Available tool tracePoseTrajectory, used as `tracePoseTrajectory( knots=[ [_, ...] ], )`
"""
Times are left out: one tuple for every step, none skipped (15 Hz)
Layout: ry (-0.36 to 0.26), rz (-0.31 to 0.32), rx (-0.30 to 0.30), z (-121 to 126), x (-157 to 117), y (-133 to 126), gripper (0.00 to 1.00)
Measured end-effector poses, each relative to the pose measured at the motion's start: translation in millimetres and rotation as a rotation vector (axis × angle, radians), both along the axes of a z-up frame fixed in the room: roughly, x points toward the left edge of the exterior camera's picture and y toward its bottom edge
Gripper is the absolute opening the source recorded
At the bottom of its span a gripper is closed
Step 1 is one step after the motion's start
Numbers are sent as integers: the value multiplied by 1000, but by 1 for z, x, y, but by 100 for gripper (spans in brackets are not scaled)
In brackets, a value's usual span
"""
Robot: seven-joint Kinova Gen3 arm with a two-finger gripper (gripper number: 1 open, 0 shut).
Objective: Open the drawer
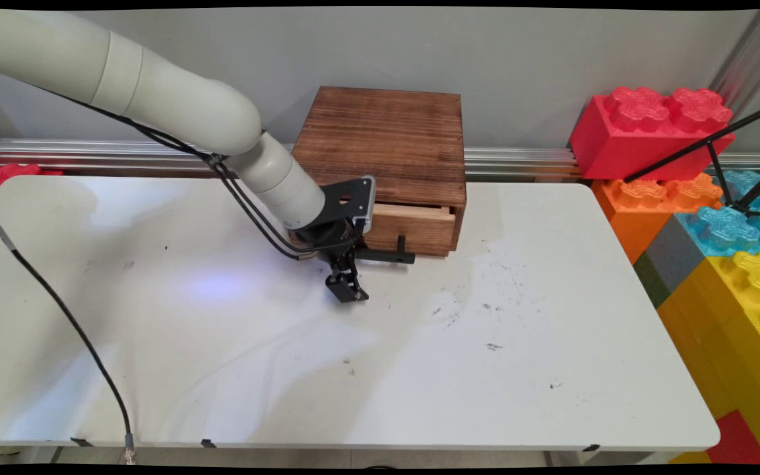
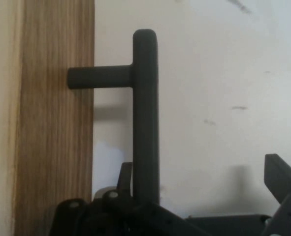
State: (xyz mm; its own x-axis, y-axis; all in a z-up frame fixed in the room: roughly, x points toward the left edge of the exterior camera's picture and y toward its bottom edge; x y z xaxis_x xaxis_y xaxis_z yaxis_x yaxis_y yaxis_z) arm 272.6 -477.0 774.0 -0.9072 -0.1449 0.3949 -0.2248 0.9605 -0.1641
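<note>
A dark wooden box (image 1: 386, 142) stands at the back of the white table (image 1: 485, 343). Its lighter drawer (image 1: 419, 231) sits slightly pulled out and carries a black bar handle (image 1: 390, 256). My gripper (image 1: 348, 280) hangs in front of the left half of the drawer front, low over the table, and is open. In the hand view the handle (image 2: 145, 123) runs up the picture, joined by a short post to the drawer front (image 2: 51, 128). The bar lies between my fingers, close to the left one (image 2: 124, 174), while the right finger (image 2: 282, 177) stands well apart. My gripper (image 2: 204, 174) grips nothing.
Large foam building blocks, red (image 1: 650, 128), orange (image 1: 644, 204), blue (image 1: 729, 221) and yellow (image 1: 736, 330), are stacked beyond the table's right edge. A black tripod leg (image 1: 703, 145) crosses them. A black cable (image 1: 70, 316) trails over the table's left side.
</note>
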Motion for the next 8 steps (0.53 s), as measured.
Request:
tracePoseTrajectory(
  knots=[
    [3,-2,4,0,-1,4,100],
    [7,-5,10,1,-2,9,100],
    [11,-9,16,2,-3,15,100],
    [14,-12,21,3,-4,20,100],
    [18,-16,27,3,-5,26,100],
    [22,-18,33,5,-7,33,100],
    [25,-18,38,5,-7,39,100],
    [28,-19,44,7,-9,46,100]
  ],
)
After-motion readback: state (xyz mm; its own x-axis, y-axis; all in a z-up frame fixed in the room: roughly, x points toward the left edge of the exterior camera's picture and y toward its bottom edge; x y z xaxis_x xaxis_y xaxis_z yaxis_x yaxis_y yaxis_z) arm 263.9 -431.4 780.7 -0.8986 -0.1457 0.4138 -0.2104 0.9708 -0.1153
